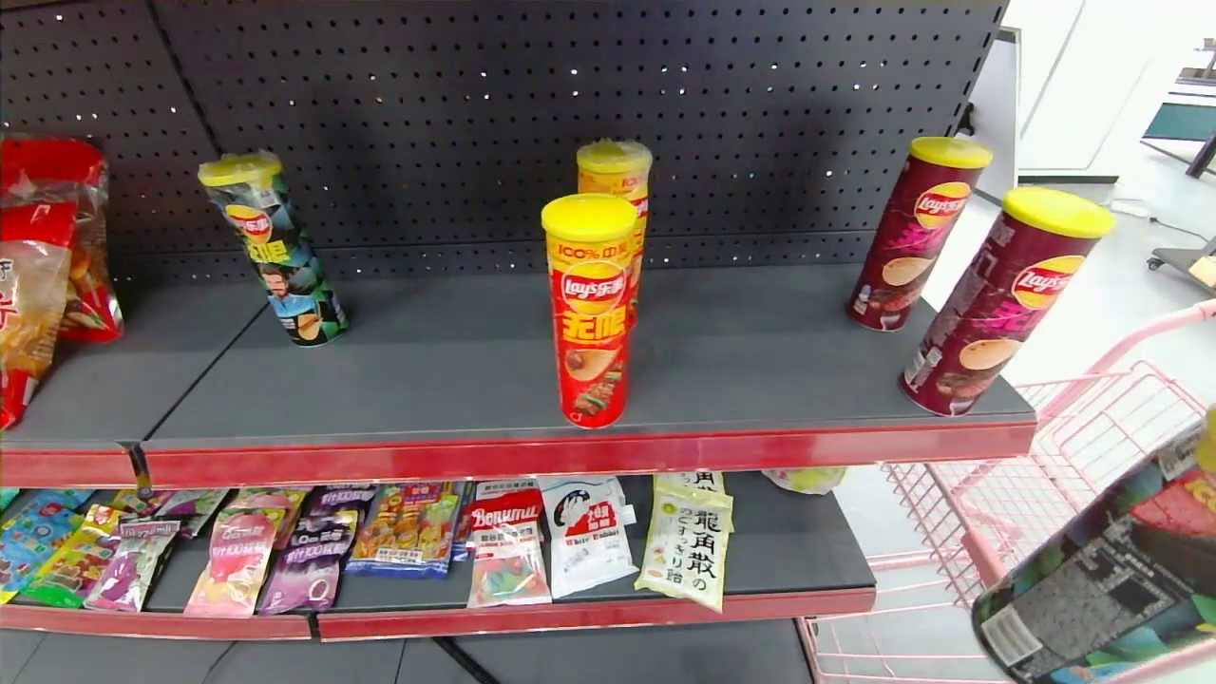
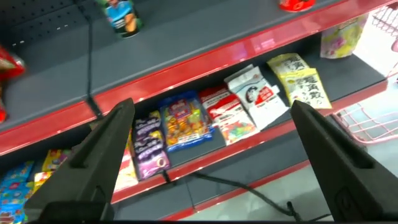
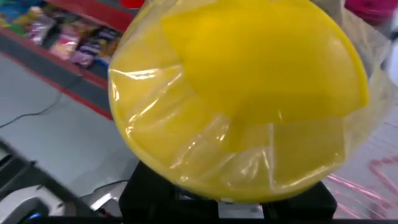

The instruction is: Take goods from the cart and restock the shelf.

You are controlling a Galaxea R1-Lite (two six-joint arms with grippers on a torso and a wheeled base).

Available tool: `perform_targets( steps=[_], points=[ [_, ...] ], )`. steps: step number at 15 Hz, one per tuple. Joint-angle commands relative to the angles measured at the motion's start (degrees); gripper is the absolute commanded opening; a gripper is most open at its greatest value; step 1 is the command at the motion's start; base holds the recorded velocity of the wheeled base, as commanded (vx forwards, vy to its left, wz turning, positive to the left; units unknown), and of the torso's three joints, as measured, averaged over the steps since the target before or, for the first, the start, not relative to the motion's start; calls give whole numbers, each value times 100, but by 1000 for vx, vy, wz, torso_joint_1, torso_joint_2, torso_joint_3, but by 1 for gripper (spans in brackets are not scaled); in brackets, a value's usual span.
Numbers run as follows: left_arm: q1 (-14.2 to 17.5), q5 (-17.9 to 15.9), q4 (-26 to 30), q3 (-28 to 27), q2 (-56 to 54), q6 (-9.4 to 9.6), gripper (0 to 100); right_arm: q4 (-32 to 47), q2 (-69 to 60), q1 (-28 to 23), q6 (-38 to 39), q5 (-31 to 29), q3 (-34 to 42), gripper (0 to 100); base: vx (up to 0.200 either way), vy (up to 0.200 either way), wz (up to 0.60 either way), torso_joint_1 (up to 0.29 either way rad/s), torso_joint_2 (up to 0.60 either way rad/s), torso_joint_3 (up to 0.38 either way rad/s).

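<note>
At the far left of the upper shelf [image 1: 427, 380] sit red snack bags [image 1: 47, 247]. Next to them stands a green can [image 1: 275, 252], leaning, then a red can [image 1: 589, 313] near the front edge with a second red can [image 1: 616, 180] close behind it, and two maroon cans [image 1: 997, 304] at the right end. Flat packets [image 1: 408, 541] lie in a row on the lower shelf [image 1: 798, 551]. The left end effector [image 2: 211, 168] hangs in front of those packets, fingers spread wide with nothing between them. A pink cart [image 1: 1135, 340] stands beside the shelf on the right. Over it the right end effector [image 3: 217, 198] has hold of a dark can [image 1: 1102, 579], which is tilted, its yellow plastic-wrapped lid [image 3: 249, 87] close to the wrist camera and hiding the fingers.
</note>
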Motion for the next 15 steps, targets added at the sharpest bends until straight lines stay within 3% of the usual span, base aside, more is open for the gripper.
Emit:
perform_targets(
  steps=[1,5,15],
  points=[
    [5,2,-1,6,1,-1,100,-18,105,109,113,544,-33,0,0,200,0,-2,-2,2],
    [5,2,-1,14,1,-1,100,-18,281,214,139,1299,-253,0,0,200,0,5,-2,0],
    [5,28,-9,14,-8,-1,100,-9,650,636,95,1299,-490,0,0,200,0,2,1,2]
  ],
)
